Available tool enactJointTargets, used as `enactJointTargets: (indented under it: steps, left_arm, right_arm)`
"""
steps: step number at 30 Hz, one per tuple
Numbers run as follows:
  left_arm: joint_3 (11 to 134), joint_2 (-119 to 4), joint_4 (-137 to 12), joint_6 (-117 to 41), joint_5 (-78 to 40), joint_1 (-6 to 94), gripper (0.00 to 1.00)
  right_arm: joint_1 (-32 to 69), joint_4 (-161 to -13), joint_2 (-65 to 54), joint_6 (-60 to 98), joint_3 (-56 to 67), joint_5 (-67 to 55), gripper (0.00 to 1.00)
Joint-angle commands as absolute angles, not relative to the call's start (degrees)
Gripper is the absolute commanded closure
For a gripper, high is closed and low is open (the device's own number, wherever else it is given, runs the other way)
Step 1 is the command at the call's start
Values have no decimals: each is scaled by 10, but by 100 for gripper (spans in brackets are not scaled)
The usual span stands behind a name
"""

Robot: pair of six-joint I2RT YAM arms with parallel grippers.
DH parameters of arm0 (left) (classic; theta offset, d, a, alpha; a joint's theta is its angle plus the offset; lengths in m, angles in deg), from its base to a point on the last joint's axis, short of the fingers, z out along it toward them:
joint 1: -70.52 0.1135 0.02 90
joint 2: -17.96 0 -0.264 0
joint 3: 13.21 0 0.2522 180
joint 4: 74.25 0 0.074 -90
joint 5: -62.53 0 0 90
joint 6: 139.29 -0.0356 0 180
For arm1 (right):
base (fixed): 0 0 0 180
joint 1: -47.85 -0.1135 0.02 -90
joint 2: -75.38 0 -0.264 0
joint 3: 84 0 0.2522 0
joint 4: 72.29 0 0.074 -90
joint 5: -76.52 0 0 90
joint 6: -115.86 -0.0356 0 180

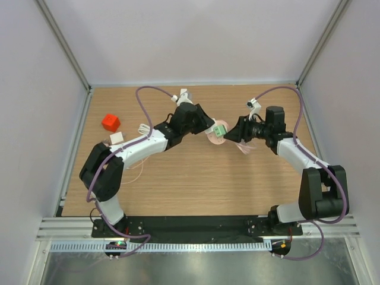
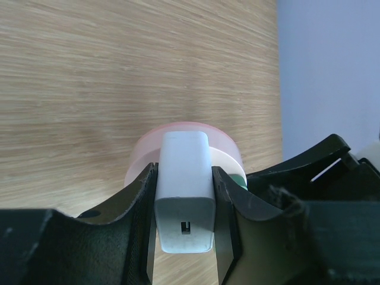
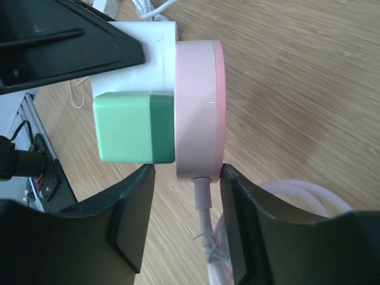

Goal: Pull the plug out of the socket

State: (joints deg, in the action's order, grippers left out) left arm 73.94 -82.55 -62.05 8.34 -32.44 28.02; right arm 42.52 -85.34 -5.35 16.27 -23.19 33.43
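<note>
A round pink socket [image 3: 199,107] is held off the table near the middle [image 1: 215,135]. A white plug [image 2: 184,178] and a green plug [image 3: 133,127] are both seated in its face. My left gripper [image 2: 184,171] is shut on the white plug, with a finger pressed to each side. In the top view it [image 1: 208,123] comes in from the left. My right gripper [image 3: 187,169] is open and straddles the socket's lower edge by the cable outlet. Its right finger touches the rim. Its left finger sits under the green plug, apart from the disc.
The socket's pink cable [image 3: 285,196] hangs from it in a tied bundle by the right gripper. A red cube [image 1: 110,122] and a small white block [image 1: 116,138] sit at the far left. White walls close in the table at the back and sides.
</note>
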Motion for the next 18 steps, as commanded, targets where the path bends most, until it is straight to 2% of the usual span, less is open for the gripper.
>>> enactJointTargets:
  steps: [1, 9, 14, 18]
  left_arm:
    - [740, -785, -668, 71, -330, 280, 100]
    - [739, -776, -686, 108, -335, 280, 100]
    - [725, -773, -715, 163, -327, 281, 100]
    - [724, -773, -734, 196, -313, 282, 100]
  right_arm:
    - [414, -828, -61, 172, -185, 385, 43]
    - [404, -851, -85, 178, -171, 382, 24]
    - [395, -859, -100, 199, -167, 375, 16]
    - [384, -893, -112, 229, -161, 368, 14]
